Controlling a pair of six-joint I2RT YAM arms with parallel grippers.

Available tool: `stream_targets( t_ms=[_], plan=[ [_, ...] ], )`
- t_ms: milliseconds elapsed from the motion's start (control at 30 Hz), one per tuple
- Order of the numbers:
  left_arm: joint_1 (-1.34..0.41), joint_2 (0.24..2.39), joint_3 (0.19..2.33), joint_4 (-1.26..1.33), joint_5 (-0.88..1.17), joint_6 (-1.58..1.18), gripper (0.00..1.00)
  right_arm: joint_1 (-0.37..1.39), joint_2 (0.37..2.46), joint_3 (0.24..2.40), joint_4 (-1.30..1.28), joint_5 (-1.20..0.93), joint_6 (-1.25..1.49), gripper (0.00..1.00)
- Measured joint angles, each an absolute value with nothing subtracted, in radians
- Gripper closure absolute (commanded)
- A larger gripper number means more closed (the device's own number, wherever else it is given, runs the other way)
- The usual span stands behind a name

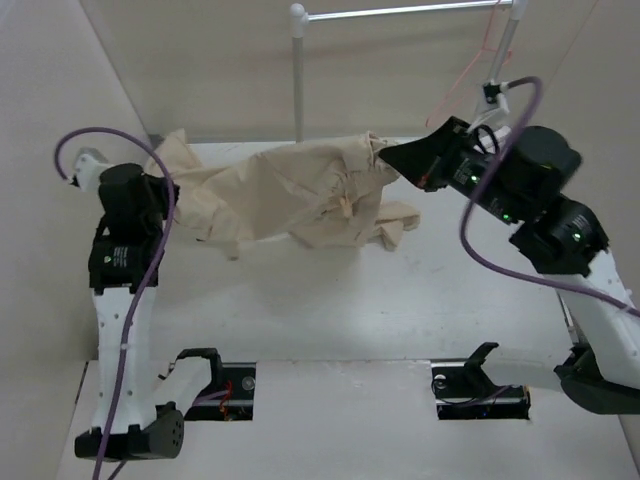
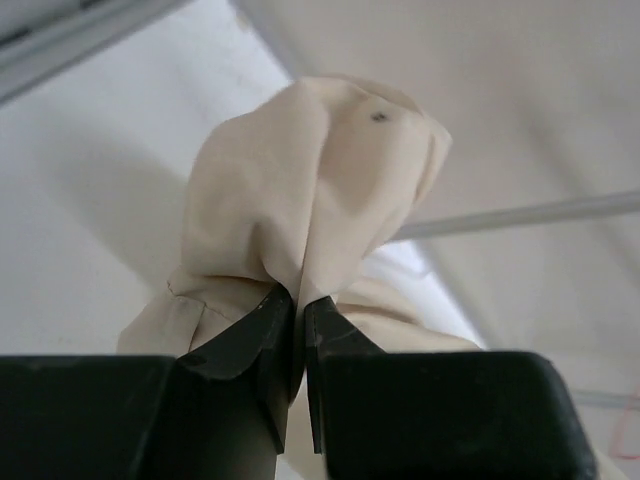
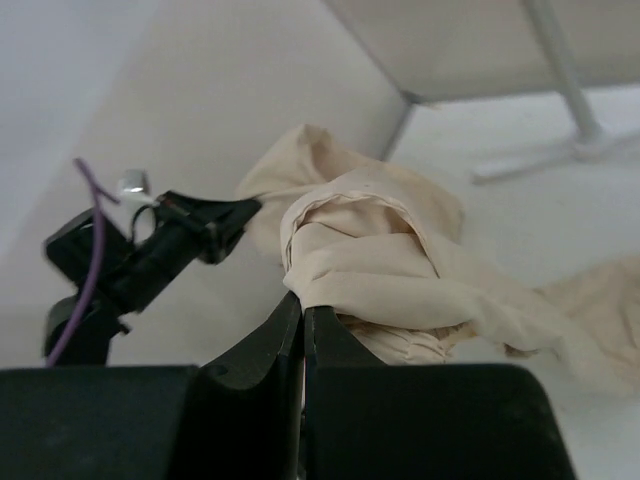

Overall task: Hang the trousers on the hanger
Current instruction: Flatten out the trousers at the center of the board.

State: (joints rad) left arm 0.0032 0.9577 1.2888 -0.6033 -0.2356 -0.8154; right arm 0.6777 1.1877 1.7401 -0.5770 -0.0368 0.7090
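Note:
The beige trousers (image 1: 290, 195) hang bunched and stretched between my two grippers above the table's far half, one leg end trailing onto the table at the right. At their left end, my left gripper (image 1: 163, 183) is shut on a fold of cloth; the left wrist view shows the trousers (image 2: 310, 190) pinched between its jaws (image 2: 298, 302). My right gripper (image 1: 392, 157) is shut on the right end, and the right wrist view shows the trousers (image 3: 370, 260) caught at its fingertips (image 3: 303, 306). The pink wire hanger (image 1: 478, 62) hangs from the rail at the top right, above the right arm.
A white rack stands at the back, with its post (image 1: 297, 80) behind the trousers and a metal rail (image 1: 400, 12) running right. Walls close in on the left and the back. Two black holders (image 1: 215, 375) (image 1: 480, 375) sit at the near edge.

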Motion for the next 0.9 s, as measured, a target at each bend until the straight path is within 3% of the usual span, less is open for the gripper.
stream_targets(
  t_ms=[100, 200, 333, 467, 500, 567, 633, 700, 733, 800, 900],
  plan=[
    [0.06, 0.932, 1.444, -0.645, -0.243, -0.814, 0.94, 0.759, 1.144, 1.849, -0.573, -0.03, 0.669, 0.94],
    [0.083, 0.916, 1.529, -0.67, -0.246, -0.814, 0.92, 0.71, 1.034, 1.816, -0.555, -0.027, 0.643, 0.94],
    [0.066, 0.888, 1.486, -0.693, -0.237, -0.815, 0.9, 0.463, 0.846, 1.568, -0.503, -0.021, 0.675, 0.93],
    [0.049, 0.915, 1.299, -0.731, -0.216, -0.802, 0.88, 0.196, 0.747, 1.162, -0.505, -0.087, 0.753, 0.9],
    [0.044, 0.942, 1.251, -0.743, -0.212, -0.796, 0.88, 0.139, 0.77, 1.081, -0.516, -0.106, 0.765, 0.85],
    [0.025, 1.004, 1.164, -0.743, -0.205, -0.786, 0.83, 0.041, 0.857, 0.945, -0.522, -0.129, 0.788, 0.61],
    [-0.005, 1.09, 1.081, -0.733, -0.202, -0.776, 0.69, -0.021, 0.967, 0.858, -0.527, -0.118, 0.801, 0.42],
    [-0.044, 1.15, 1.024, -0.73, -0.202, -0.772, 0.56, -0.046, 1.018, 0.822, -0.553, -0.09, 0.801, 0.32],
    [-0.064, 1.164, 1.003, -0.728, -0.204, -0.768, 0.49, -0.041, 1.013, 0.818, -0.565, -0.076, 0.794, 0.31],
    [-0.098, 1.162, 0.982, -0.73, -0.21, -0.765, 0.41, 0.004, 0.96, 0.821, -0.568, -0.05, 0.776, 0.42],
    [-0.107, 1.122, 0.982, -0.719, -0.232, -0.759, 0.38, 0.17, 0.847, 0.818, -0.585, -0.029, 0.76, 0.73]
  ],
)
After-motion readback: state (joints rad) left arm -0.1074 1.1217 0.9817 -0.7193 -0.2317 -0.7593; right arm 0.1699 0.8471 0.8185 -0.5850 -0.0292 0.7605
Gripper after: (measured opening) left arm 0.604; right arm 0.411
